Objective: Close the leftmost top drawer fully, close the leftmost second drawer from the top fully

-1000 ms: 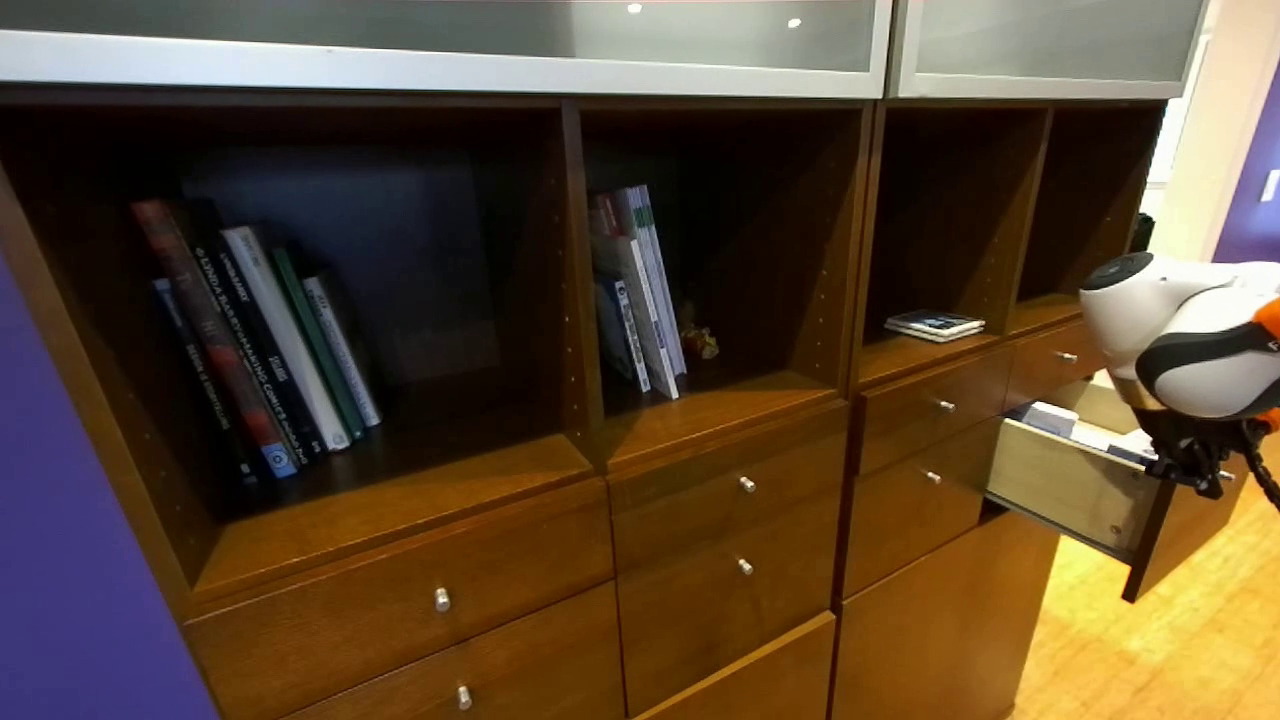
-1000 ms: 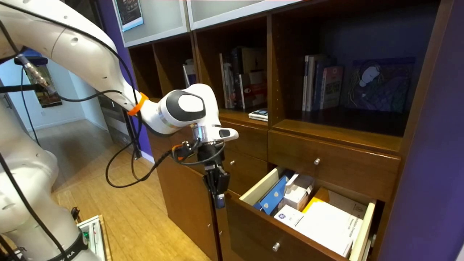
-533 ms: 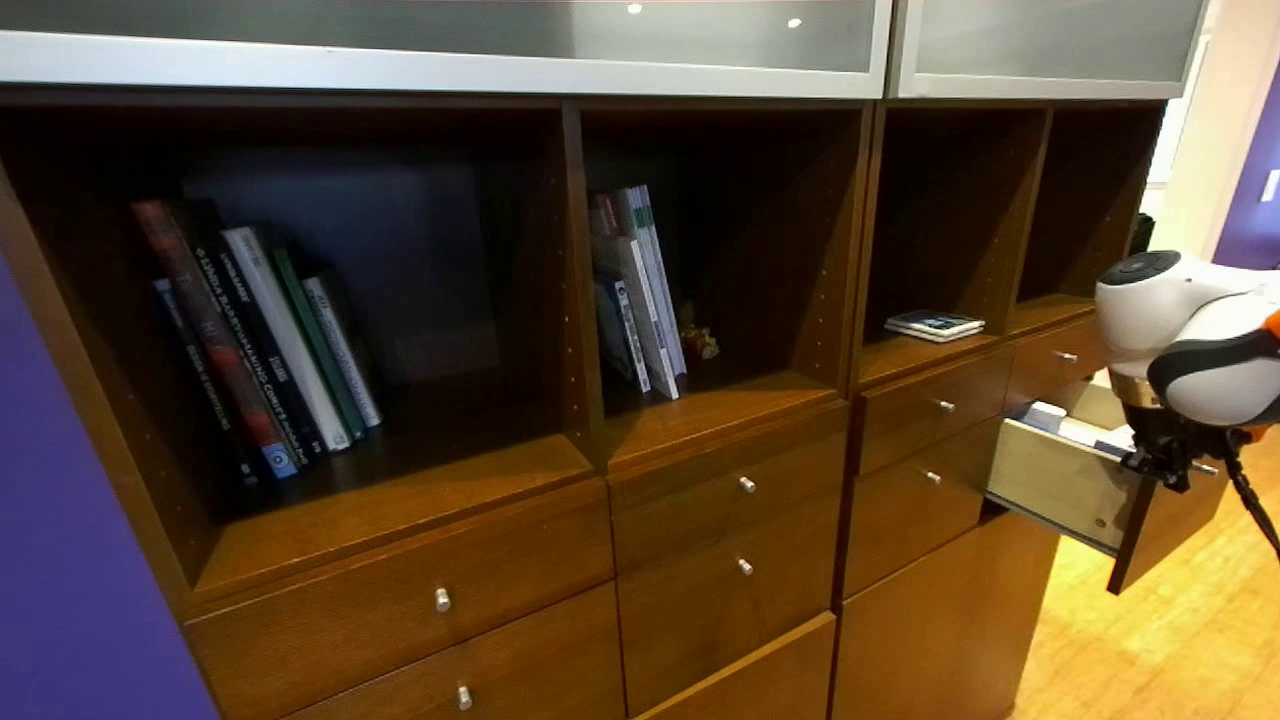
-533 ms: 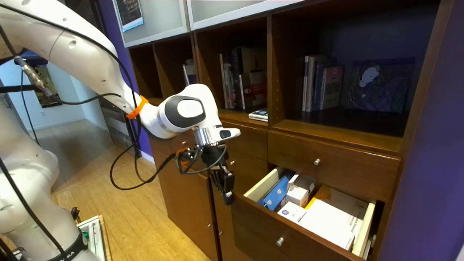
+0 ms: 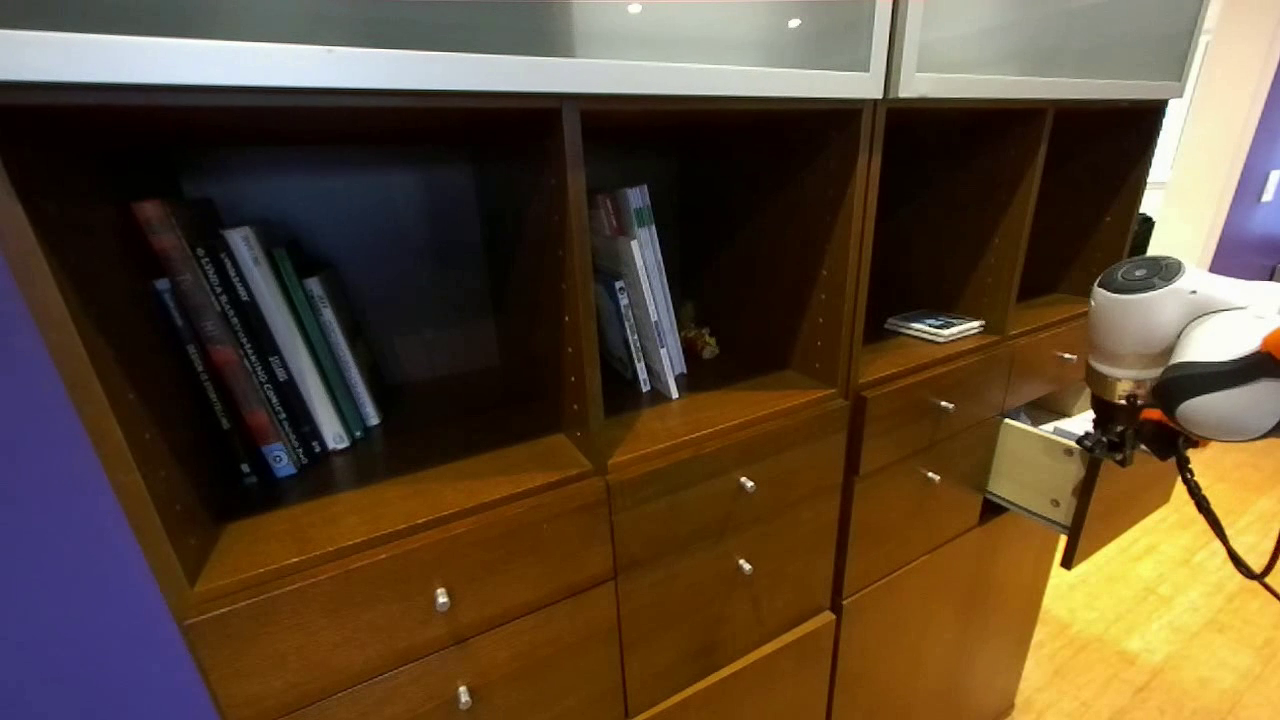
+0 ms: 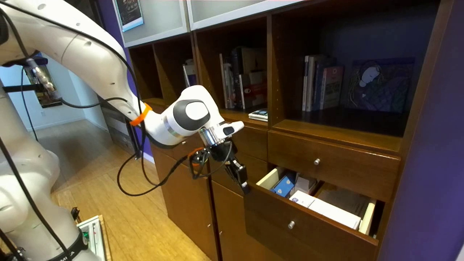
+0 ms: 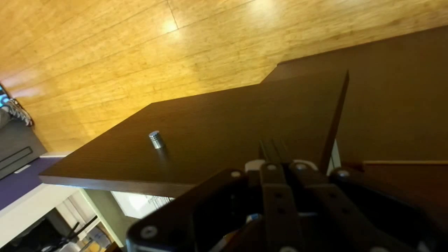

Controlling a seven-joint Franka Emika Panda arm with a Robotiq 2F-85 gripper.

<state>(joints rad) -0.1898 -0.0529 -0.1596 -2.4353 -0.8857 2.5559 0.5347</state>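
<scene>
The second drawer from the top (image 6: 319, 237) stands partly open at the cabinet's right end in an exterior view. It has a brown front and silver knob. Its pale box side shows in an exterior view (image 5: 1035, 475), and its front fills the middle of the wrist view (image 7: 217, 136). The top drawer (image 6: 348, 170) above it is shut; it also shows in an exterior view (image 5: 1032, 368). My gripper (image 6: 245, 187) is shut and empty. Its tips point at the second drawer's upper left front corner and seem to touch it. It also shows in the wrist view (image 7: 274, 152).
White boxes (image 6: 335, 214) and a blue box (image 6: 284, 186) lie inside the open drawer. Neighbouring drawers (image 5: 930, 410) are shut. Books (image 6: 320, 85) and a thin stack of booklets (image 5: 935, 325) stand on shelves above. A black cable (image 6: 163, 181) hangs below my wrist over the wooden floor (image 6: 119, 214).
The second drawer has slid inward, and less of its box shows. My gripper has moved with it toward the cabinet and tilted. The top drawer has stayed shut.
</scene>
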